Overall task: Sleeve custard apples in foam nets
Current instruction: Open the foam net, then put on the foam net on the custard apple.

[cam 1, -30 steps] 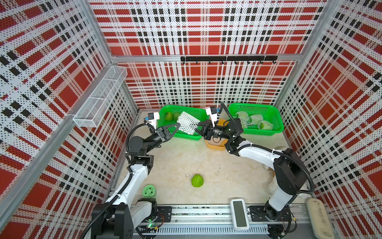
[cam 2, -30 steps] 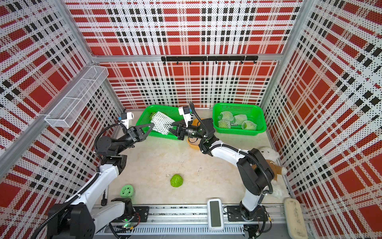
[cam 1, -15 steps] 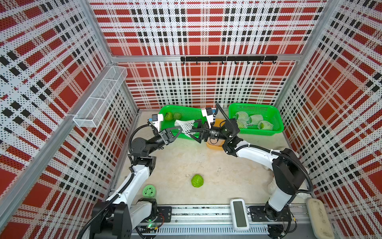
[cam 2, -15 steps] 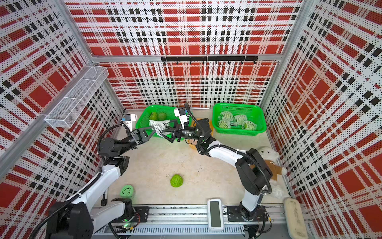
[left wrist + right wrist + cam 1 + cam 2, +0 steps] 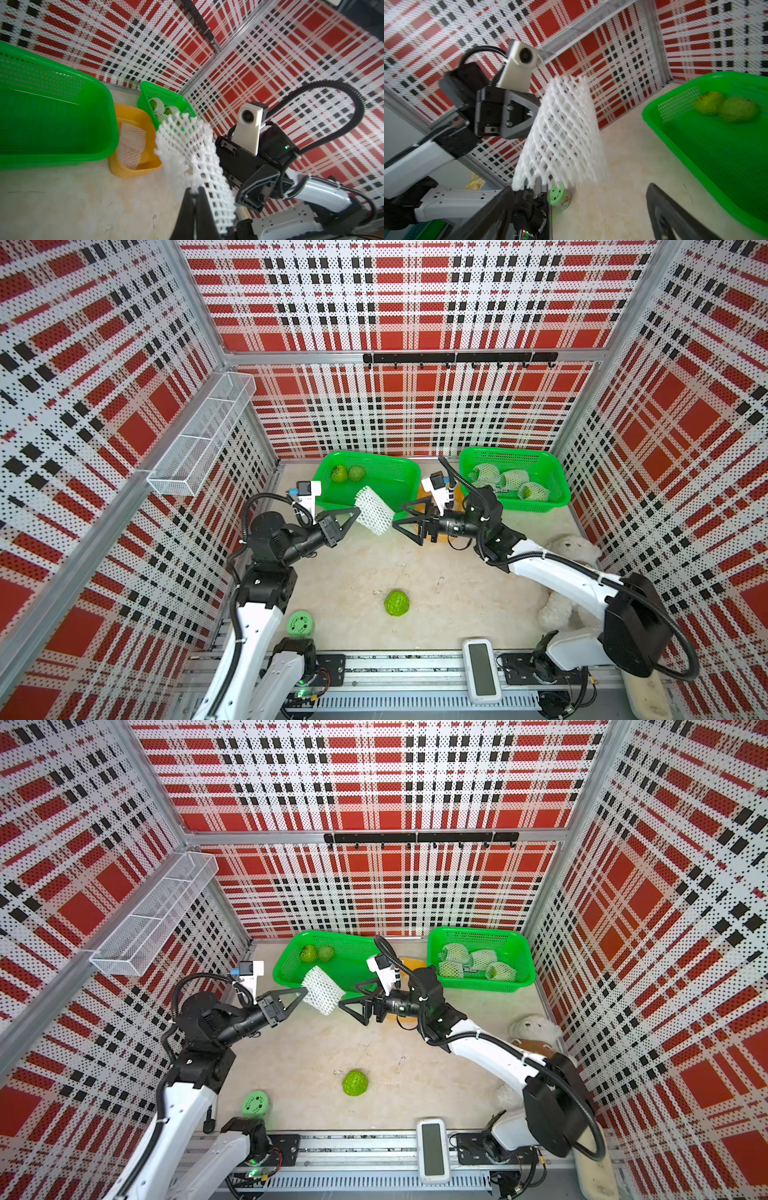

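Observation:
My left gripper [image 5: 356, 512] is shut on one edge of a white foam net [image 5: 374, 510], holding it in the air in front of the left green basket [image 5: 401, 475]. In the left wrist view its fingertips [image 5: 194, 190] pinch the mesh [image 5: 187, 149]. My right gripper [image 5: 400, 516] faces the net's other side, open and just apart from it; the right wrist view shows the net [image 5: 562, 135] ahead of the spread right gripper [image 5: 579, 187]. One bare custard apple [image 5: 397, 603] lies on the table. Two more custard apples [image 5: 348, 473] sit in the left basket.
The right green basket [image 5: 555, 489] holds several netted fruits [image 5: 515, 480]. A yellow bin [image 5: 133, 172] between the baskets holds another net [image 5: 132, 145]. A clear jar with a green holed lid stands front left, a white plush bear [image 5: 569, 551] at the right, a handheld device [image 5: 482, 670] on the front rail.
My right gripper has opened and let go of the net. My left gripper has brought the net forward, away from the left basket, and both arms now sit lower over the table.

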